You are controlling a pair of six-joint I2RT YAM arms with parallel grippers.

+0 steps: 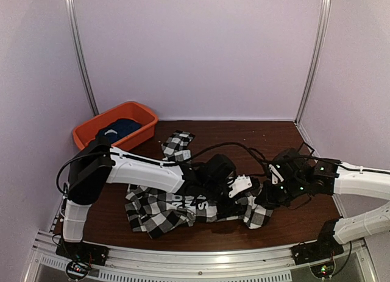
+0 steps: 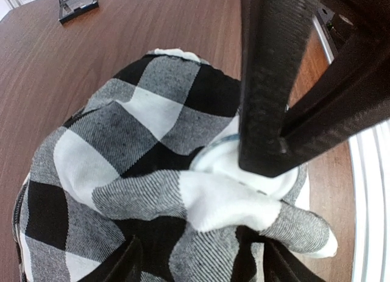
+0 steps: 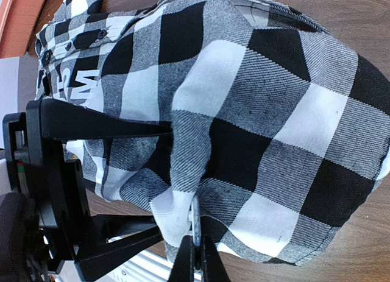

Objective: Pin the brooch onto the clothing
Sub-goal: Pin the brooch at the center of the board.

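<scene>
brown bench [image 1: 244, 136] with the checked shirt [image 1: 164, 212] crumpled along the middle of the near edge, one strip trailing toward the far side. orange bin [image 1: 82, 136] sits at the far left corner with a navy garment [image 1: 119, 128] in it. both arms meet over the shirt's right end. left hand [image 2: 195, 264] has its fingers spread apart, straddling a bunched fold of the cloth. right hand [image 3: 194, 257] is pinched tight on the brooch [image 2: 216, 161], a thin pale disc sitting right against that fold.
</scene>
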